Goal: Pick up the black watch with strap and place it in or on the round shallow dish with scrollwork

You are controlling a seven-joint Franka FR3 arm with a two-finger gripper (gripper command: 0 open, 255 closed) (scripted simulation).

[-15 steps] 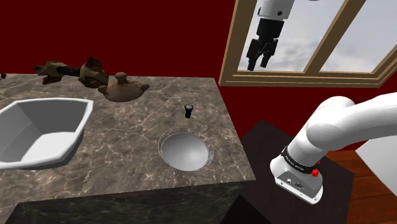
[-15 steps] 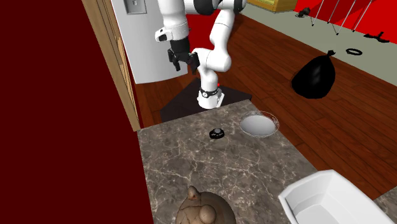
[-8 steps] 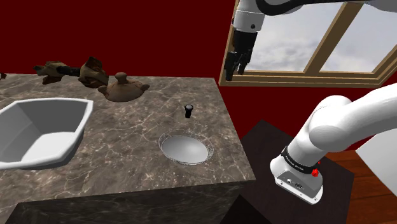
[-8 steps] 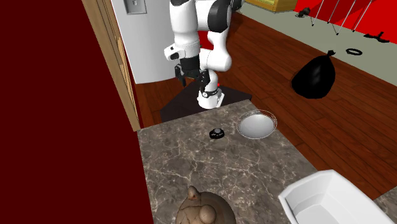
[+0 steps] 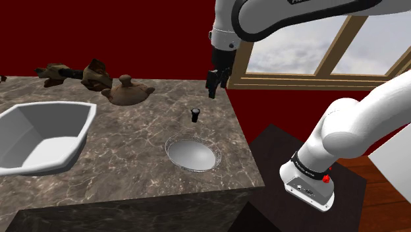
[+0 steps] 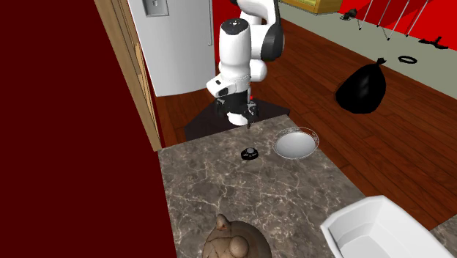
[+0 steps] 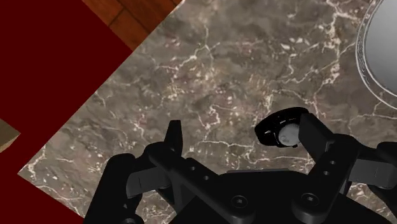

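We see the all-black two-finger gripper (image 5: 214, 84) poised near the brown marble countertop's (image 5: 125, 138) far edge, fingers spread and empty. The small black watch with strap (image 5: 195, 115) sits apart from the round grey shallow dish (image 5: 191, 155), with bare stone around both. The wrist view adds what may be a pale dial.

1. My arm (image 5: 342, 135) rises from its base at the shoulder view's lower right, arches overhead and reaches toward that view's left.
2. My wrist (image 5: 222, 41) is turned down, so my gripper (image 5: 214, 87) points straight downward.
3. In the wrist view my two black fingers (image 7: 174, 137) stand well apart, jaws open.
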